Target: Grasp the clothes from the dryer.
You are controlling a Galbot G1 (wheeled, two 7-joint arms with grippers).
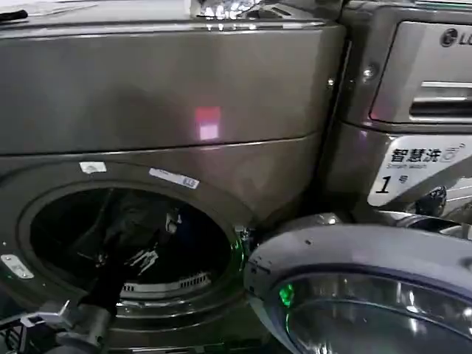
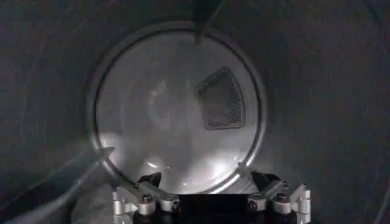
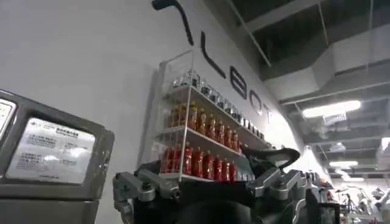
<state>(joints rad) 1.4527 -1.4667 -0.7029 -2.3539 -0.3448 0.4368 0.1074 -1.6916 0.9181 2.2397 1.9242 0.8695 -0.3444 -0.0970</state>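
The dryer (image 1: pixel 169 110) fills the left and centre of the head view, a big bronze-grey machine with its round opening (image 1: pixel 129 247) at lower left. Its glass door (image 1: pixel 369 295) hangs swung open at lower right, grey rim toward us, a small green light glowing on it. Two small white stickers sit on the panel just above the opening.

The left arm reaches from the bottom left corner into the opening, and the left gripper (image 1: pixel 144 258) is inside the dark drum. In the left wrist view the left gripper (image 2: pixel 210 182) has its fingers spread wide apart with nothing between them, facing the drum's round back wall (image 2: pixel 177 115) with a mesh vent (image 2: pixel 220 98) on it. No clothes can be made out in the drum there.

At the upper right of the head view stands a second machine (image 1: pixel 413 74) marked "LG", with a white label (image 1: pixel 417 169) bearing "1" and Chinese characters.

The right gripper (image 3: pixel 213 189) is up in the room, fingers apart and empty, near a wall shelf (image 3: pixel 201 140) of red bottles.
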